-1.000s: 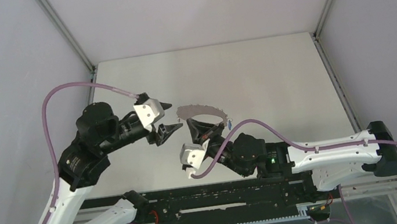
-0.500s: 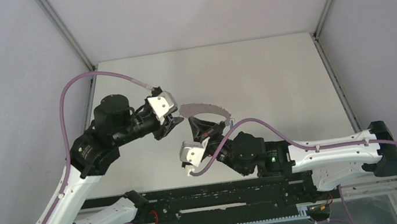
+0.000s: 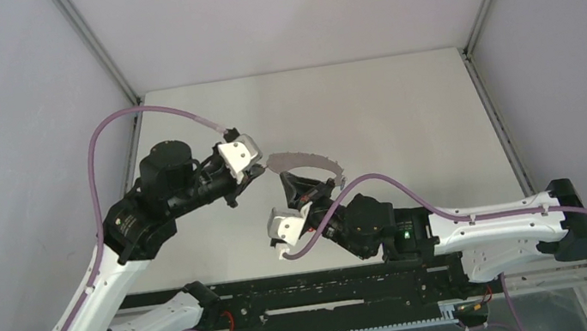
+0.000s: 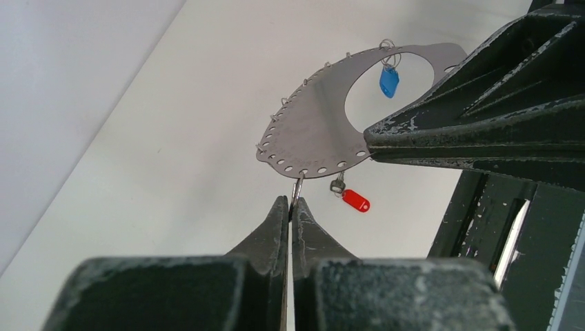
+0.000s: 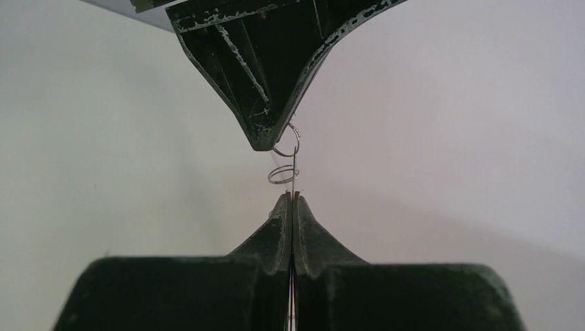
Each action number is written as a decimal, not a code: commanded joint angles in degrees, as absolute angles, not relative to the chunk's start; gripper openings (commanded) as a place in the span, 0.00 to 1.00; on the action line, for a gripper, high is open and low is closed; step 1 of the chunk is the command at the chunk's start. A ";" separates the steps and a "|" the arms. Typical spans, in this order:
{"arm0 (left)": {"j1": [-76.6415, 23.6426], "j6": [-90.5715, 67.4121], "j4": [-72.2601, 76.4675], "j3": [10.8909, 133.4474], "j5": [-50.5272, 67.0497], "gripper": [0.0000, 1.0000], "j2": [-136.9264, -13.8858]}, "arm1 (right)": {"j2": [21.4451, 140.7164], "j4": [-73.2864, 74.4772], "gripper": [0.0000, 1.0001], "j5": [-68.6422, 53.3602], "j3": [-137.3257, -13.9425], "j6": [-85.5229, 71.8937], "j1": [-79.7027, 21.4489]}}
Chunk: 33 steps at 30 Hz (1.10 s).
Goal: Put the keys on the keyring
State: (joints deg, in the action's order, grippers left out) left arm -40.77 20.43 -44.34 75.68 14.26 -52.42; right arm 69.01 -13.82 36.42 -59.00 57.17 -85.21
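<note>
Grey keyring (image 4: 310, 131) pinched by closed right fingers (image 4: 448, 131); left fingers (image 4: 276, 227) closed on small rim loop (image 4: 298, 185).

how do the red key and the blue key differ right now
Colour: the red key has a red head, the blue key a blue one.
Place: the blue key hangs from the far rim of the keyring, showing against its opening. The red key sits just below the near rim, close to the left gripper.
Pose in the left wrist view: the blue key hangs upright, the red key lies slanted.
Both are tiny beside the keyring.
</note>
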 commanded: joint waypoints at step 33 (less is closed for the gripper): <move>-32.89 1.18 -22.05 71.17 24.17 0.00 -48.41 | 64.14 -11.85 0.00 27.49 -59.50 51.23 -87.97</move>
State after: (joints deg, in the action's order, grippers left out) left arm -34.50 1.96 -33.93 73.38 27.53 -49.76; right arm 64.66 -13.76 33.26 -59.00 54.13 -85.65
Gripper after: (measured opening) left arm 0.011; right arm 0.006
